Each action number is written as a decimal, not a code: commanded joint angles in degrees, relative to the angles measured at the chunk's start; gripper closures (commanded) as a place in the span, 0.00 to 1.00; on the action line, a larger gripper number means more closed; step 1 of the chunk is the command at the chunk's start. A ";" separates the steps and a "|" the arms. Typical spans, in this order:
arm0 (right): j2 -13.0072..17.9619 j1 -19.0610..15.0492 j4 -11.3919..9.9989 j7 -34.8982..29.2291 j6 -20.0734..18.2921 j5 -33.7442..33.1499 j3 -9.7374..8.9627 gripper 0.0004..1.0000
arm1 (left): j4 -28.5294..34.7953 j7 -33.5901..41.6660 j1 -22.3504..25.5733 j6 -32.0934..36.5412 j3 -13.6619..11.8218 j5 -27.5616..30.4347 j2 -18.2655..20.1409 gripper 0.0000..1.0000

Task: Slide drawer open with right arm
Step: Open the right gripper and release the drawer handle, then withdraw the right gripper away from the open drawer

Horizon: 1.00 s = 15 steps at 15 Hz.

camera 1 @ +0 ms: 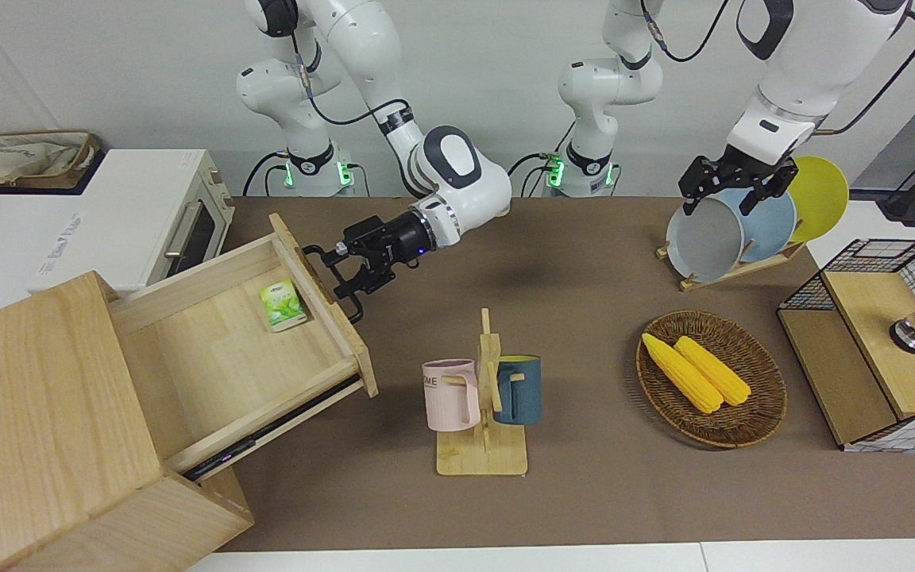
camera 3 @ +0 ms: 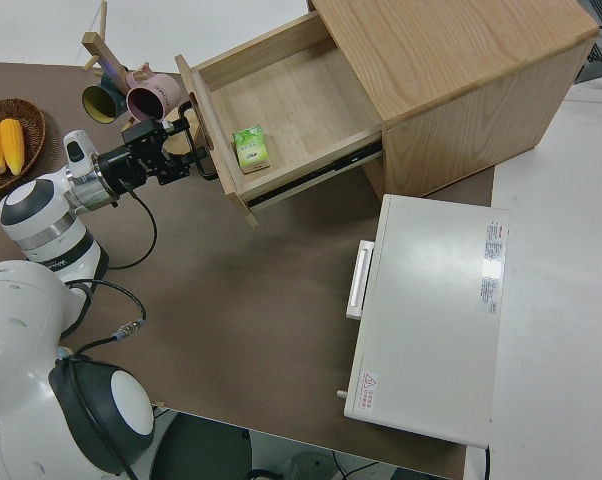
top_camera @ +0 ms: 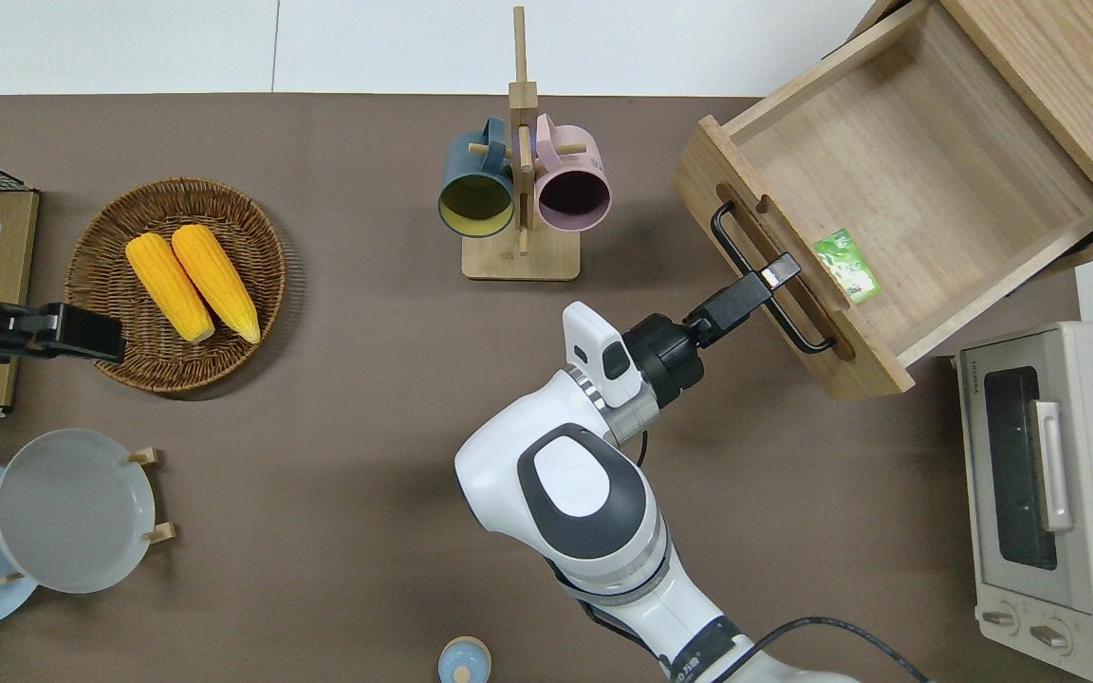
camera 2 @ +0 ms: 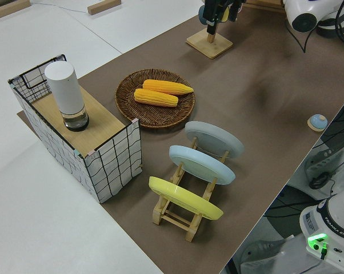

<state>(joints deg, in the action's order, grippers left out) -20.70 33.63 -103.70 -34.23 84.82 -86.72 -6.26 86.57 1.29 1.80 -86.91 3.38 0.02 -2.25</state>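
Most of the work looks done: the drawer (top_camera: pixel 898 199) stands pulled well out of the pale wood cabinet (camera 1: pixel 44 421), its floor bare to view with only a small green packet (top_camera: pixel 847 266) lying just inside the front panel. Your right end effector (top_camera: pixel 774 277) sits at the black bar handle (top_camera: pixel 767 285), about midway along it, and its fingers appear to straddle the bar; they no longer grip the bar but have slackened off it. The drawer front lies directly ahead of the end effector, the cabinet farther on along the same line, the mug rack (top_camera: pixel 522 190) off to its side on the desk (top_camera: pixel 319 398), and the white toaster oven (top_camera: pixel 1054 493) to the opposite side. What seems left is little: just drawing clear of the handle. The left arm is parked.
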 commanded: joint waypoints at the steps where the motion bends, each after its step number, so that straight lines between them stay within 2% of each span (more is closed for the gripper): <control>1: -1.19 0.74 1.22 -1.53 -0.88 0.32 0.20 0.01 | -1.49 0.56 0.31 1.13 0.40 -0.98 -0.65 0.01; 5: -1.19 2.84 1.83 -2.07 -1.32 0.85 0.11 0.01 | -1.49 0.56 0.31 1.13 0.40 -0.98 -0.65 0.01; 8: -2.67 5.57 5.59 -1.89 -1.85 3.65 0.29 0.01 | -1.40 0.56 0.31 1.13 0.40 -0.98 -0.65 0.01; 11: -4.70 8.38 8.67 -1.80 -4.65 4.18 1.25 0.01 | -1.40 0.56 0.31 1.13 0.40 -0.98 -0.65 0.01; 12: -5.05 8.65 9.82 -1.63 -5.27 4.88 1.34 0.01 | -1.49 0.56 0.31 1.13 0.40 -0.98 -0.65 0.01; 13: -5.05 8.65 10.09 -1.45 -5.36 6.63 1.34 0.01 | -1.49 0.56 0.31 1.13 0.40 -0.98 -0.65 0.01; 15: -4.70 8.82 12.54 -1.19 -5.28 10.40 1.25 0.01 | -1.40 0.56 0.31 1.13 0.40 -0.98 -0.65 0.01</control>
<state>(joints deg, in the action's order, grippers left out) -24.00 41.91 -96.19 -35.49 80.74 -81.65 -5.60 86.57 1.29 1.80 -86.91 3.38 0.02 -2.25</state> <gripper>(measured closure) 0.009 0.004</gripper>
